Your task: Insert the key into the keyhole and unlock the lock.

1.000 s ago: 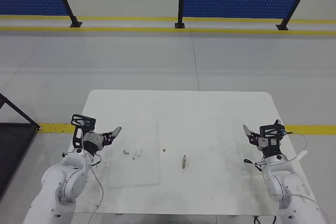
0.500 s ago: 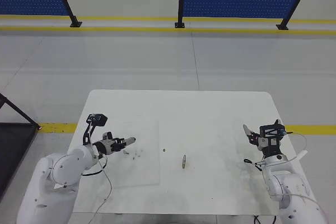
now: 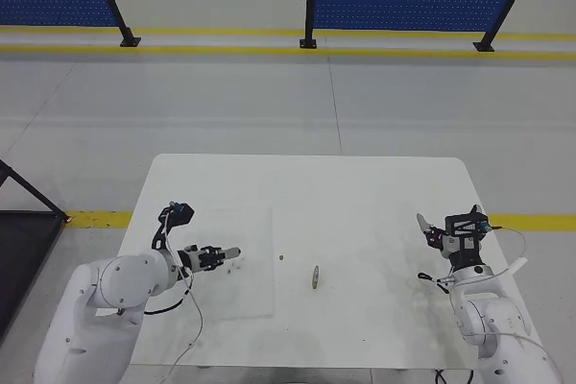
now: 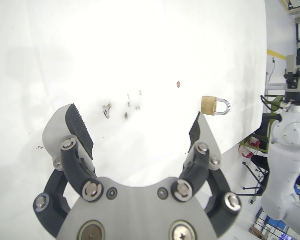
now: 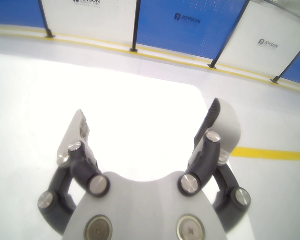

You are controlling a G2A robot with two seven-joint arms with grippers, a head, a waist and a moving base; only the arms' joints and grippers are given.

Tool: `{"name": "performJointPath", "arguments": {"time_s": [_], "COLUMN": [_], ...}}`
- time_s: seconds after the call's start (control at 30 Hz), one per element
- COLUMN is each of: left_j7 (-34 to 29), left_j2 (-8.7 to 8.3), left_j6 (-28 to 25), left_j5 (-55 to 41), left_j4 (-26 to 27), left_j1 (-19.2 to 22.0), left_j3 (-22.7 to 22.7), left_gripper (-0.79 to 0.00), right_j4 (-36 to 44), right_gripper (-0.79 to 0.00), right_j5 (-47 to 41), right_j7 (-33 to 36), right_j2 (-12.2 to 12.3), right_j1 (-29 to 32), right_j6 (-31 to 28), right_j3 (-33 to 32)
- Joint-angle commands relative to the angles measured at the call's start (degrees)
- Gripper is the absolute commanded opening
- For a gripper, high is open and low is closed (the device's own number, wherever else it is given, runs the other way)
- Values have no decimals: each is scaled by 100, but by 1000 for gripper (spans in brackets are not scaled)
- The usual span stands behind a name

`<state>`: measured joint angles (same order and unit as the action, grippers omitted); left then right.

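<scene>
A small silver key (image 4: 106, 109) lies flat on the white table, among a few dark marks. A brass padlock (image 4: 211, 104) with a steel shackle lies on its side farther toward the table's middle; the top view shows the padlock (image 3: 315, 276) too. My left gripper (image 4: 135, 114) hovers open well above the table, with the key close in front of its one fingertip. From above, the left gripper (image 3: 223, 255) points at the padlock from the left. My right gripper (image 5: 147, 109) stands open and holds nothing at the table's right edge (image 3: 448, 228).
A tiny brown speck (image 3: 281, 257) sits between key and padlock. The white table (image 3: 365, 192) has rounded corners. A black rack (image 3: 0, 221) stands off its left side. Blue and white barrier panels (image 5: 190, 18) line the floor behind.
My left arm has swung in from the table's left edge toward the key, turning its gripper to point across the table. The right arm has not moved.
</scene>
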<state>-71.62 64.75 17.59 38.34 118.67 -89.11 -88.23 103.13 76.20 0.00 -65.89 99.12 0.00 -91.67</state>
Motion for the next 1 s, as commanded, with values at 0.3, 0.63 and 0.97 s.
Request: {"name": "performJointPath", "arguments": {"time_s": [0.3,0.63,0.97], "left_j7": [144,193,195], "left_j2": [-54,-84,-112], "left_j6": [27,79,112], "left_j5": [266,380,416], "left_j4": [-36,-281,-460], "left_j1": [-112,-3,127], "left_j3": [60,182,257], "left_gripper": [-302,-431,-603], "right_j4": [0,0,0], "right_gripper": [0,0,0], "right_j5": [0,0,0], "right_j7": [0,0,0], "right_j2": [0,0,0], "right_j1": [0,0,0], "right_j6": [0,0,0], "right_j3": [0,0,0]}}
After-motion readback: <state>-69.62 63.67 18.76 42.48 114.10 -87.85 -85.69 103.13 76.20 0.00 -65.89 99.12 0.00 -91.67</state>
